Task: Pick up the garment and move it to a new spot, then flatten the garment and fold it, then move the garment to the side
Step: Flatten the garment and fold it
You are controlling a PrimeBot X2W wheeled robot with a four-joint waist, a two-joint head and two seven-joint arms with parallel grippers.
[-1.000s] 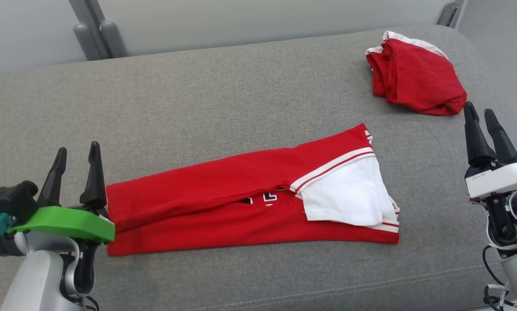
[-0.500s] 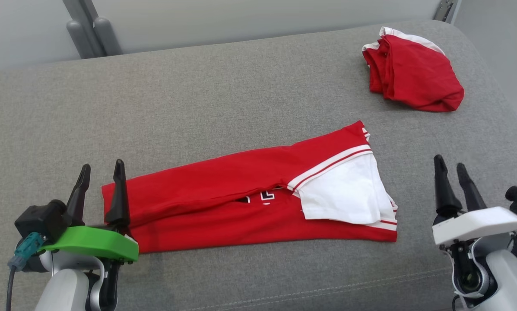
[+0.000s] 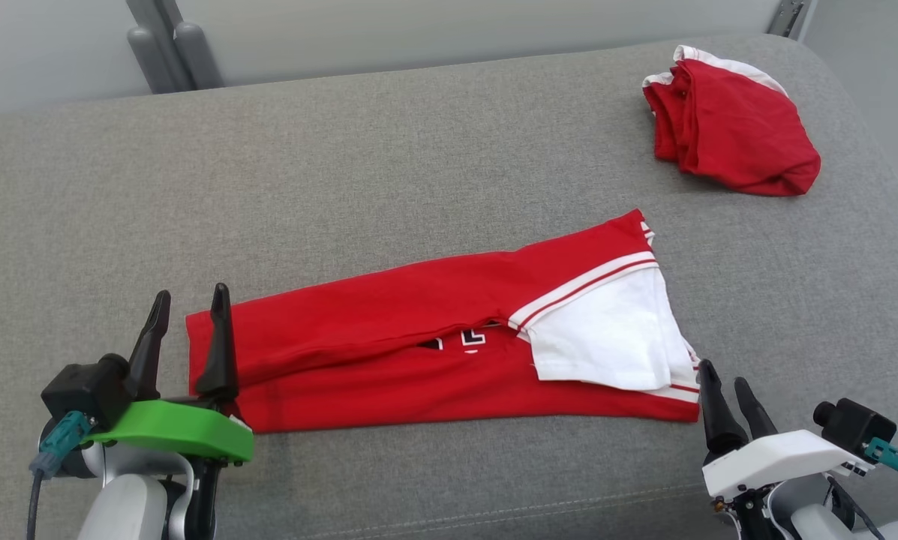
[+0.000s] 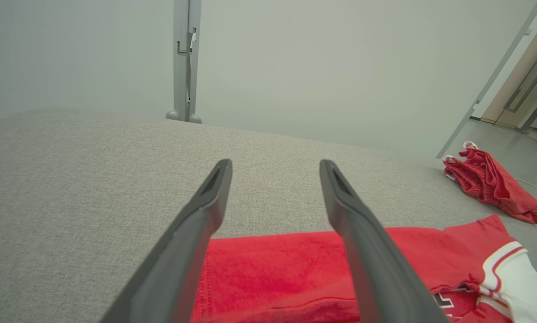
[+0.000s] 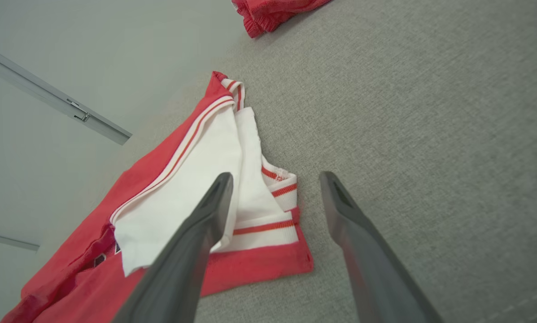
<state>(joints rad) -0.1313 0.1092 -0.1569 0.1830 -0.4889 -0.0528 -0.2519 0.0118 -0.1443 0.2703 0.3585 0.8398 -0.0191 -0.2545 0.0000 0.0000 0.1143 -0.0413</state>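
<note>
Left gripper (image 3: pixel 193 291) and right gripper (image 3: pixel 723 373) point forward, low at opposite ends of the folded red-and-white cloth jersey (image 3: pixel 418 352), fingers spread apart, empty.

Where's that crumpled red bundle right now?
In the head view, the crumpled red bundle lies far right on the grey cushion, beyond the folded shirt, not touching it.

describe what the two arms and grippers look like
Left gripper: two long dark tapered fingers on a bright green mount, pale grey forearm. Right gripper: same fingers on a white mount. Each carries a black camera with a teal cable plug.
</note>
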